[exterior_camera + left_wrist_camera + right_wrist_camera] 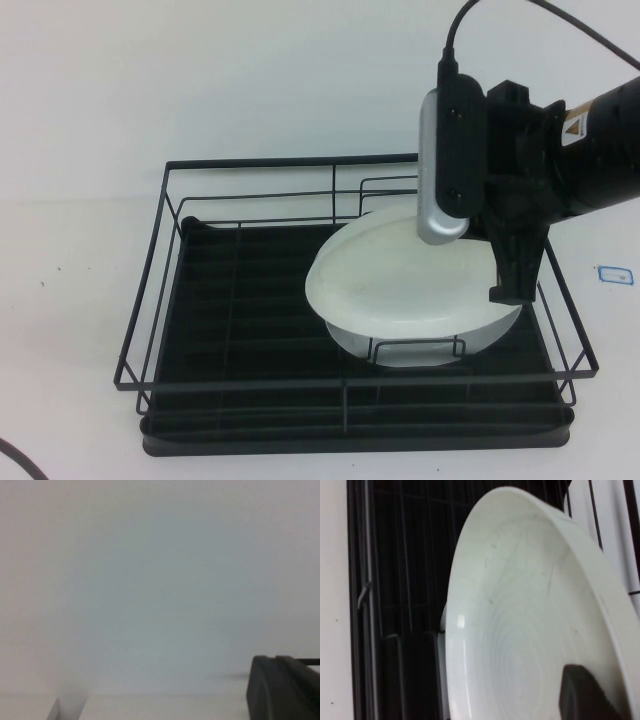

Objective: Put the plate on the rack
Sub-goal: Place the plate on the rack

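The black wire rack (pixel 160 290) stands in the middle of the table. The bright white plate (pixel 400 280) is tilted over the rack's right half, its lower edge by the small upright dividers (pixel 418 347). A duller grey-white plate (pixel 400 352) lies under it on the tray base. My right gripper (pixel 505 290) is shut on the plate's right rim, with one dark finger (pixel 585 695) on the plate's face (pixel 520 630). My left gripper (pixel 282 690) is out of the high view; its wrist view shows only a dark part of it against a blank white surface.
The rack's left half (pixel 240 310) holds only the black tray base, and tall wire sides run all round it. A small blue-edged mark (pixel 614 272) lies on the table to the right. A dark cable (pixel 15 455) crosses the front left corner.
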You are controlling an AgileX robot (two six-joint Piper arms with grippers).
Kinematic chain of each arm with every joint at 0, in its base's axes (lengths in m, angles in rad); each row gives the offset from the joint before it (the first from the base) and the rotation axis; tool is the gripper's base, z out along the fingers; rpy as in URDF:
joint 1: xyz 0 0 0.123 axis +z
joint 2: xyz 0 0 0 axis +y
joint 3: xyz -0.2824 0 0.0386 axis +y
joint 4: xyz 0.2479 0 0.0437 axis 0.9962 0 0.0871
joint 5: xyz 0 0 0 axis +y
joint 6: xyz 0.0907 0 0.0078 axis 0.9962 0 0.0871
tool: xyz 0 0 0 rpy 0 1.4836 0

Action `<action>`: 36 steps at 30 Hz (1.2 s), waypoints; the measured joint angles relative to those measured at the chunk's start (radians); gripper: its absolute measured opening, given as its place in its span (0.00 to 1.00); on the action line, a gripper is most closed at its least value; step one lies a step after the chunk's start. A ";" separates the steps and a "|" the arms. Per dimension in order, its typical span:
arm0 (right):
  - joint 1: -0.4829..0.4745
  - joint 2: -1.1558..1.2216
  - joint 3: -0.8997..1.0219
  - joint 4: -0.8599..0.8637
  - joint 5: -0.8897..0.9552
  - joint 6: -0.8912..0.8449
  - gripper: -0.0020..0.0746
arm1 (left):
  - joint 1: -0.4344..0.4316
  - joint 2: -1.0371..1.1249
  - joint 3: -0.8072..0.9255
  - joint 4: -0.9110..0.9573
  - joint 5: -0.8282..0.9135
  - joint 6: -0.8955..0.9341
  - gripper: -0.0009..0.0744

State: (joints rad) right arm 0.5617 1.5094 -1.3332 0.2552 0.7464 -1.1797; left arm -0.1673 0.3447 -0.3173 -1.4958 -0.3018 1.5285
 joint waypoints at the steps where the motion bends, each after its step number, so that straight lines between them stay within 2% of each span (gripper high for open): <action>1: 0.000 0.005 0.000 0.000 0.000 0.000 0.21 | 0.000 0.000 0.000 -0.002 0.000 0.000 0.01; 30: 0.000 0.157 0.000 -0.005 -0.001 0.003 0.21 | 0.000 0.000 0.002 0.002 0.000 0.000 0.01; 36: 0.000 0.157 0.000 -0.010 -0.001 0.039 0.26 | 0.000 0.000 0.002 0.000 0.000 0.000 0.01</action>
State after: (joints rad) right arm 0.5617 1.6665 -1.3332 0.2453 0.7455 -1.1407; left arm -0.1673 0.3447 -0.3153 -1.4956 -0.3018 1.5285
